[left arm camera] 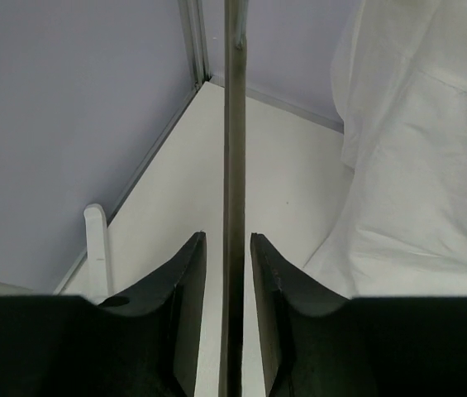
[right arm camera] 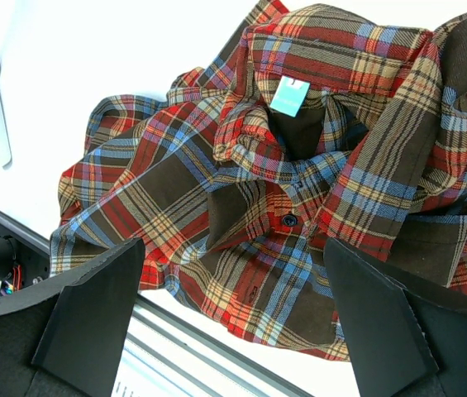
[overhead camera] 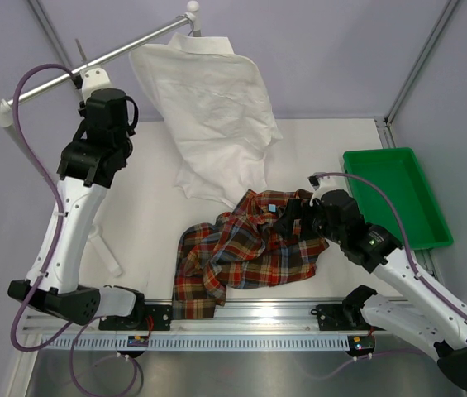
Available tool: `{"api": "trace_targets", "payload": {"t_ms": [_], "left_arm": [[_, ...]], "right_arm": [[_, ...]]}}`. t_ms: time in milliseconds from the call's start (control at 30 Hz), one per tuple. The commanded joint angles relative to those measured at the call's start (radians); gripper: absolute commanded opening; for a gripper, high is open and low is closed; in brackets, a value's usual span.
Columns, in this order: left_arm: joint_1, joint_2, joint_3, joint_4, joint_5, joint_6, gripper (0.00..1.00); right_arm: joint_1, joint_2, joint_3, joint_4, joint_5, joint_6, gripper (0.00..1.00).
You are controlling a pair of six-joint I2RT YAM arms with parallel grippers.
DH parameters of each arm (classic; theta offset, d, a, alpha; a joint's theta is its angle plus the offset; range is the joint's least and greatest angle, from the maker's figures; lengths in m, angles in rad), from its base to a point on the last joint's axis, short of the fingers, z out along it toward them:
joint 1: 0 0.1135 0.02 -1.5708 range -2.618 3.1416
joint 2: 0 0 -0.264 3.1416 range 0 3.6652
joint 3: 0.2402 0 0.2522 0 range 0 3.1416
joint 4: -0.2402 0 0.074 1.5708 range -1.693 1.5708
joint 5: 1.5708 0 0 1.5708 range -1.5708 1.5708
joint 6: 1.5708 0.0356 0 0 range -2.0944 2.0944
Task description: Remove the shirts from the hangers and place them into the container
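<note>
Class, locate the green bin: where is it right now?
In the top view, the bin sits at the right edge of the table, just right of the right gripper, which hangs over the plaid shirt.

The plaid shirt [overhead camera: 250,248] lies crumpled at lower centre. The off-white shirt [overhead camera: 216,107] hangs at upper centre, its hem on the surface [overhead camera: 142,207]. The green container [overhead camera: 415,186] sits at right.

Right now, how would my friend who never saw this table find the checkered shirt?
Start at the white table with the green bin on its right side. Left of the bin, near the front edge, the plaid shirt lies crumpled in a heap. It is red-orange with blue and yellow lines and a turquoise tag in its collar, while the off-white shirt behind it is plain.
</note>
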Motion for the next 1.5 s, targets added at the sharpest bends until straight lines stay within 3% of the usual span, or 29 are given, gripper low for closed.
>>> {"api": "trace_targets", "payload": {"t_ms": [0,200,333,700,933,1133,1233,1467], "left_arm": [[0.008,-0.066,-0.001,0.029,0.018,-0.026,0.40],[0.008,-0.109,0.001,0.030,0.058,-0.009,0.80],[0.008,-0.143,0.006,0.030,0.088,-0.004,0.99],[0.008,-0.268,0.042,0.018,0.292,0.035,0.99],[0.008,-0.359,0.027,0.033,0.588,0.075,0.99],[0.008,-0.439,-0.125,0.088,0.938,0.120,0.99],[0.008,-0.454,-0.210,0.084,1.030,0.140,0.99],[-0.043,-0.486,-0.390,0.254,1.202,0.066,0.99]], "right_arm": [[-0.004,0.007,0.017,0.034,-0.022,0.006,0.99],[-0.006,0.013,0.005,0.057,-0.031,0.005,0.99],[-0.004,0.018,-0.001,0.071,-0.036,0.000,1.00],[-0.006,0.021,-0.012,0.091,-0.041,-0.026,1.00],[-0.006,0.019,-0.034,0.114,-0.041,-0.040,0.99],[-0.006,0.011,-0.032,0.091,-0.045,-0.067,0.99],[-0.004,0.007,-0.031,0.074,-0.057,-0.081,0.99],[-0.003,0.042,-0.031,0.072,-0.054,-0.106,0.99]]}}
